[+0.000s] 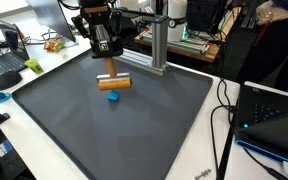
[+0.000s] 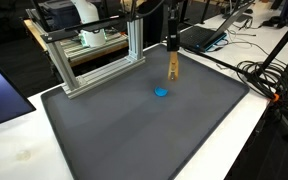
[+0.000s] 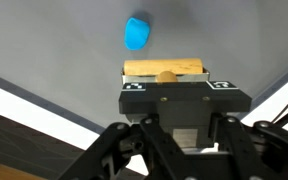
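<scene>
Grey mat [image 1: 114, 135], wooden roller [image 1: 114, 83], cluttered desks [image 1: 44, 60]

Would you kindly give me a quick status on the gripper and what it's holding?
Gripper, jaws shut on light wooden T-shaped piece. Small blue lump on dark grey mat close by, apart. Nothing blocking.

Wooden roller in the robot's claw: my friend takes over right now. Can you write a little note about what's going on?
Gripper: shut on the wooden roller, gripping it from above.
Wooden roller: appears to hang well above the dark mat, not resting on it.
Blue piece: lies loose on the mat close to the roller; the wrist view shows a gap between them.
Done: roller gripped and raised.
Left: roller not yet set down; blue piece untouched.
</scene>
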Action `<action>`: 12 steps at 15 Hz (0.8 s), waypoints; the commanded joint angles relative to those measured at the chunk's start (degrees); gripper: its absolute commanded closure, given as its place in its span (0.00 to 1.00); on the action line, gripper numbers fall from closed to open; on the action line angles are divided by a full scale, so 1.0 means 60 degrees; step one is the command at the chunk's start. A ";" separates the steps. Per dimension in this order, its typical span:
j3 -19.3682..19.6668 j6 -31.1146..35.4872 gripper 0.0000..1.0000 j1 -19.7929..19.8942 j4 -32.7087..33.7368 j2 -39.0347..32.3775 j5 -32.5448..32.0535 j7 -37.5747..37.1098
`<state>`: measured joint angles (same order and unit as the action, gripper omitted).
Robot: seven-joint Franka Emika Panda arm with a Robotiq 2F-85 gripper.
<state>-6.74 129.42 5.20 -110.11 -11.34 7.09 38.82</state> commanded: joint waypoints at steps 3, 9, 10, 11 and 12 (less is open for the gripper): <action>0.0122 -0.0719 0.78 -0.0225 -0.0331 0.0797 -0.0200 0.2597; 0.0254 -0.1300 0.78 -0.0634 -0.0015 0.0437 -0.2010 0.3852; 0.0277 -0.1378 0.78 -0.0677 0.0015 0.0400 -0.2403 0.4003; 0.0301 -0.1365 0.78 -0.0711 0.0076 0.0347 -0.2781 0.4193; 0.0272 -0.1132 0.53 -0.0684 -0.0126 0.0377 -0.2153 0.3771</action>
<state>-5.98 122.76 1.94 -110.97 -9.09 -6.11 61.40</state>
